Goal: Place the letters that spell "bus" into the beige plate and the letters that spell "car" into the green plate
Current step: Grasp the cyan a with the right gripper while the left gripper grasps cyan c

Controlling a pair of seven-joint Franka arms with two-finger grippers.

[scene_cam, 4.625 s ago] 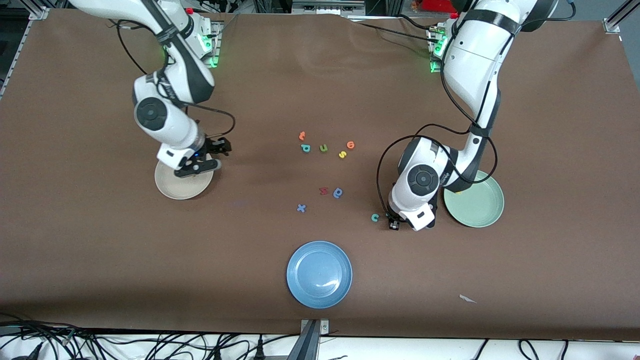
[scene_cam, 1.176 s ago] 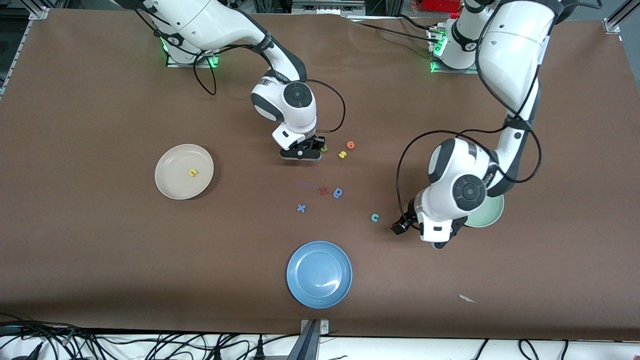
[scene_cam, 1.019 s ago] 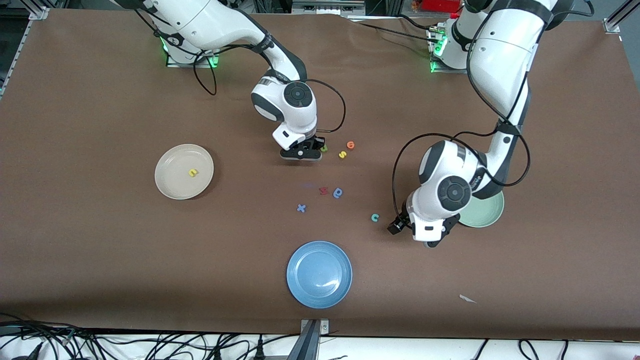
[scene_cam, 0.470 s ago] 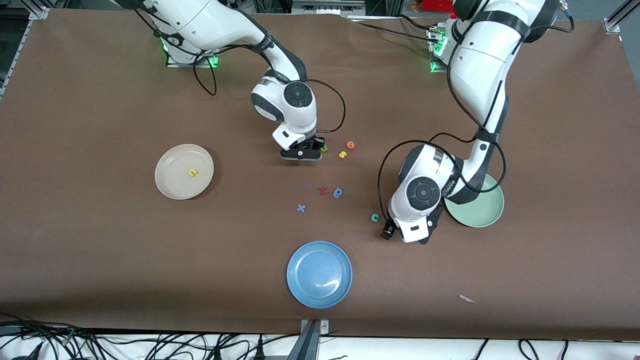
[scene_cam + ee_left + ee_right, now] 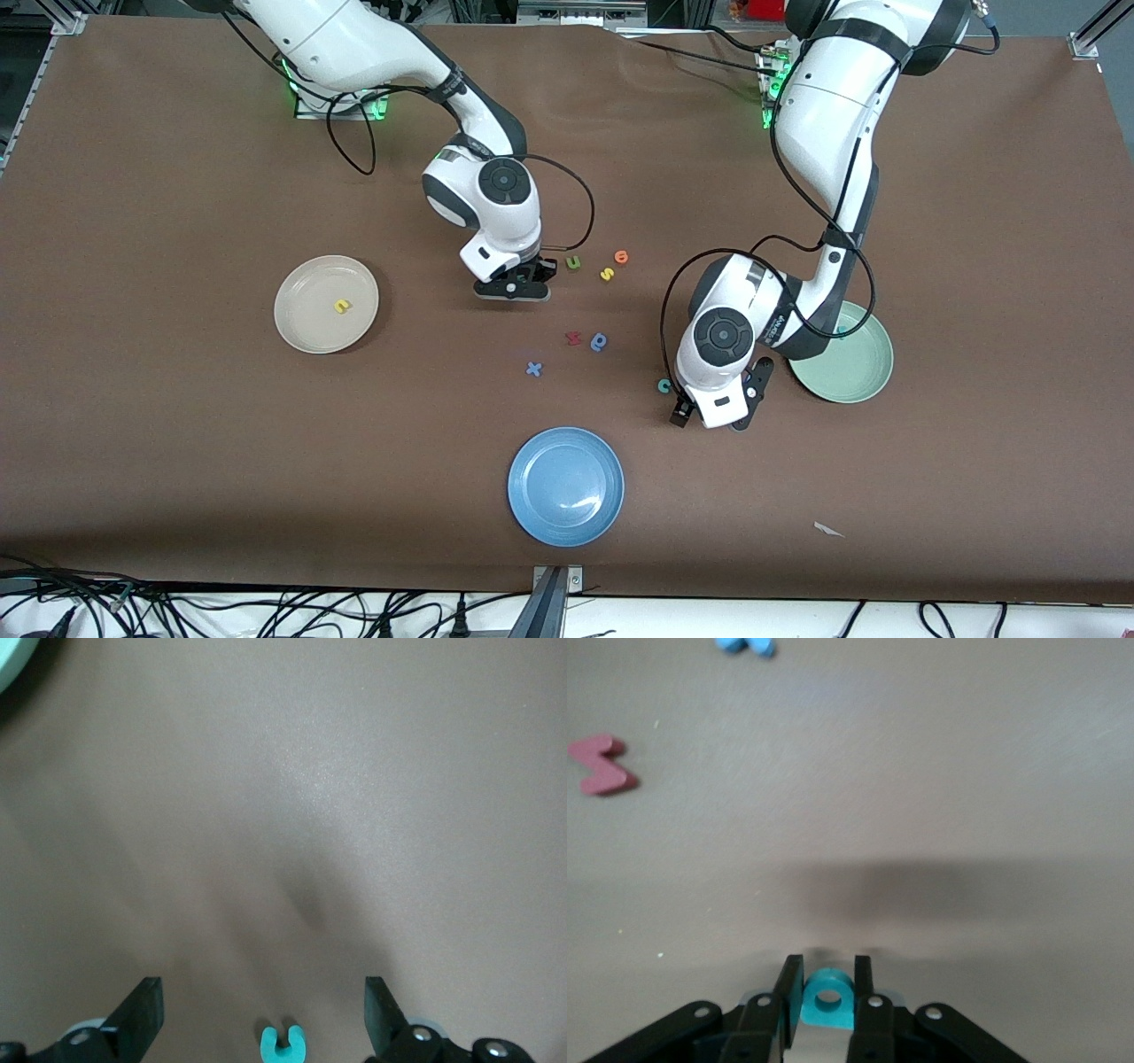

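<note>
Over bench middle, I'm keeping right gripper [image 5: 827, 992] jaws clamped on teal b [image 5: 827, 999], pinching flat sides; foam looking light, soft. Left gripper [image 5: 264, 1014] jaws standing apart over teal c [image 5: 282, 1043], lying beside green plate [image 5: 855, 377]; I'm judging edge pinch best.

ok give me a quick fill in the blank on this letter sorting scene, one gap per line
1. The right gripper is shut on a teal ____.
2. The one letter lying in the beige plate is coloured ____.
3. The open left gripper hangs over the teal c, which lies on the ____.
4. The plate nearest the front camera is ____.

Missing words: letter; yellow; table; blue
</note>
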